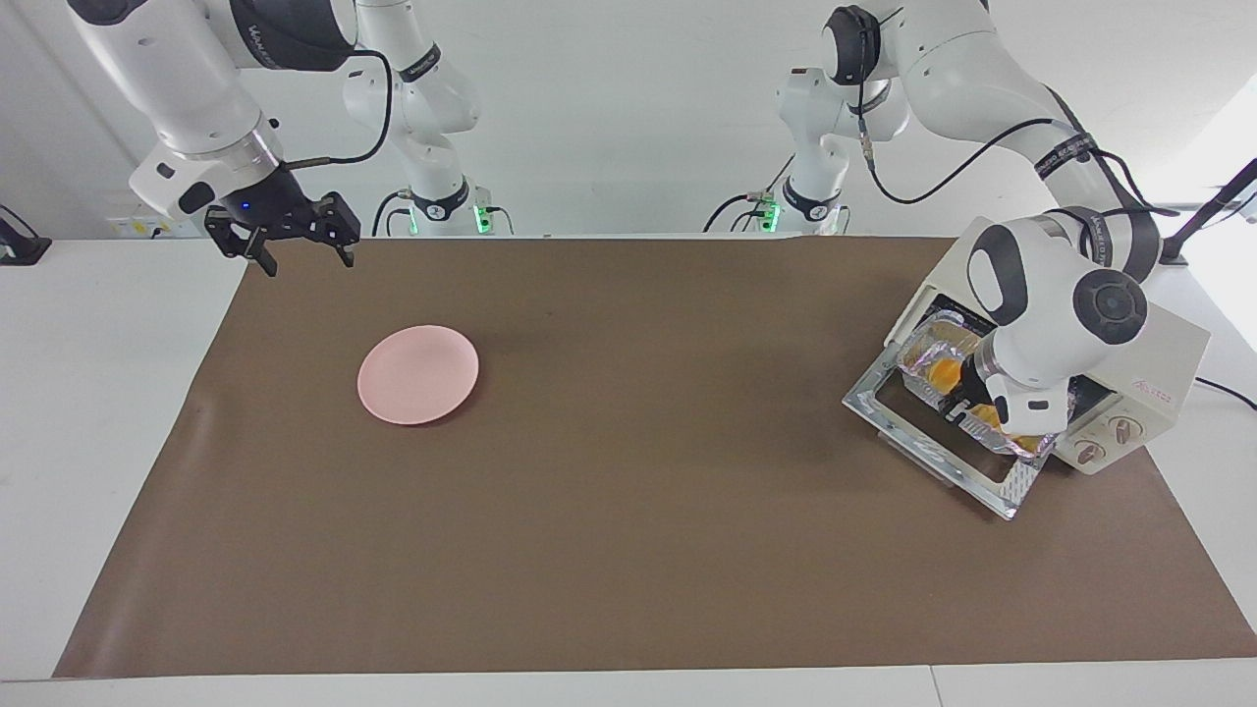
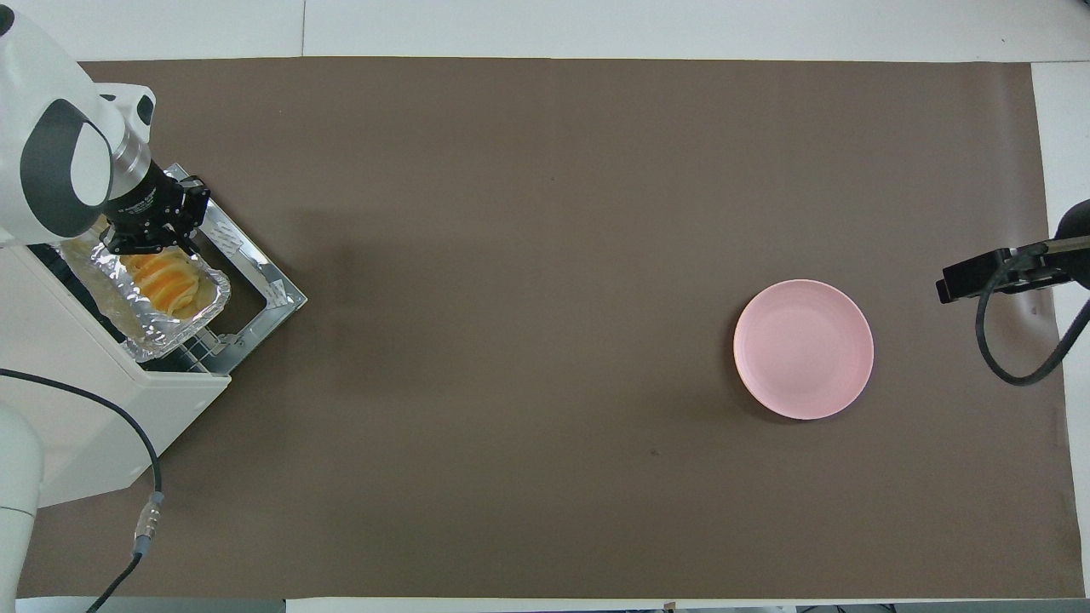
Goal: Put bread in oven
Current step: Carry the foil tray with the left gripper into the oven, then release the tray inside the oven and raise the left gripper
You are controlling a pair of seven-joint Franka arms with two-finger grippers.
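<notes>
The yellow-orange bread (image 1: 944, 371) (image 2: 162, 281) lies in a crinkled foil tray (image 1: 921, 355) (image 2: 183, 322). My left gripper (image 1: 967, 412) (image 2: 145, 247) is shut on the tray's rim. The tray sits partway inside the mouth of the cream-white oven (image 1: 1154, 344) (image 2: 85, 409), above the dropped-down glass door (image 1: 928, 454) (image 2: 268, 285). My left wrist hides part of the tray in the facing view. Whether the tray rests on the rack cannot be told. My right gripper (image 1: 309, 263) (image 2: 971, 277) waits open and empty in the air at the right arm's end of the table.
A round pink plate (image 1: 417, 373) (image 2: 803, 349) lies bare on the brown mat toward the right arm's end. The oven stands angled at the left arm's end, its two knobs (image 1: 1108, 440) facing out. A cable (image 2: 145, 477) trails beside the oven.
</notes>
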